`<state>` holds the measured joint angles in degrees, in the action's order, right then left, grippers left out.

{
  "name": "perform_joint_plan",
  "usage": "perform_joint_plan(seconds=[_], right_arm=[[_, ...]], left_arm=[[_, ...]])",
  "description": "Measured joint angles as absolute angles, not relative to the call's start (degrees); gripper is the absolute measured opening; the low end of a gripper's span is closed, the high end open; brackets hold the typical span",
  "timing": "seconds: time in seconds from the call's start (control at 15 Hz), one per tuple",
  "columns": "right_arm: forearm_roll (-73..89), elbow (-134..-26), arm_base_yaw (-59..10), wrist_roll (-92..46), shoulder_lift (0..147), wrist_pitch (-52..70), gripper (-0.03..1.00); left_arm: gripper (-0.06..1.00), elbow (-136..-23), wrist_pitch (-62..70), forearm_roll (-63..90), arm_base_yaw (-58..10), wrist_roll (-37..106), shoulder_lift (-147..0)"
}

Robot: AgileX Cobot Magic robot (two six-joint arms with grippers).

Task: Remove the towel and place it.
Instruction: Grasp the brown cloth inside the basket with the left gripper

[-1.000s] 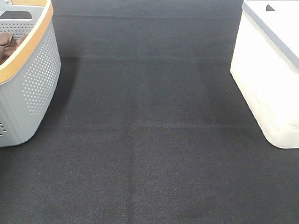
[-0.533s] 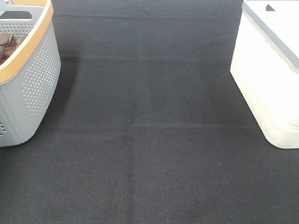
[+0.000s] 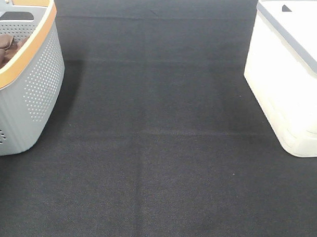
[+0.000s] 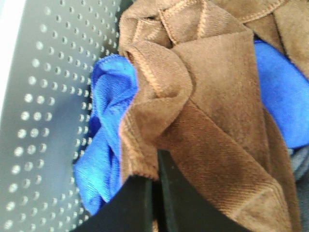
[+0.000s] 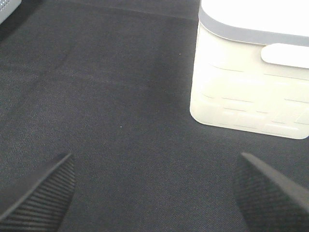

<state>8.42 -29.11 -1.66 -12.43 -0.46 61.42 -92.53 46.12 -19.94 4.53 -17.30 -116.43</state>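
Note:
A brown towel (image 4: 207,101) lies bunched in the grey perforated basket (image 3: 32,88) at the far left; a bit of it shows over the rim in the high view (image 3: 5,48). My left gripper (image 4: 153,191) is inside the basket, its dark fingers (image 4: 133,203) closed together on a fold of the brown towel. A blue towel (image 4: 108,106) lies under and beside it. My right gripper (image 5: 154,193) is open and empty, high over the black mat, with its fingertips (image 5: 41,191) wide apart. Neither gripper shows in the high view.
A white bin (image 3: 290,86) with a grey rim stands at the right; it also shows in the right wrist view (image 5: 248,92). A black mat (image 3: 157,149) covers the table between basket and bin. The basket has an orange rim (image 3: 25,51).
The brown towel in the basket has shifted slightly. Nothing else has moved.

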Motion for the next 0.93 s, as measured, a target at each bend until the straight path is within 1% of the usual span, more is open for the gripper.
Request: perform_joint_plan(seconds=[0.2, 0.73, 0.93], right_arm=[[8.4, -29.1, -1.7, -12.4, -0.5, 61.4, 0.84], [8.7, -29.1, -1.7, -12.4, 0.6, 61.4, 0.83], [14.4, -29.2, -2.6, -12.5, 6.6, 60.8, 0.75]], left_arm=[[0.00, -92.5, 46.2, -20.2, 4.5, -17.3, -114.6], [0.00, -92.5, 48.0, -18.0, 4.4, -17.3, -96.5], [0.00, -92.5, 48.0, -16.4, 4.4, -17.2, -89.1]])
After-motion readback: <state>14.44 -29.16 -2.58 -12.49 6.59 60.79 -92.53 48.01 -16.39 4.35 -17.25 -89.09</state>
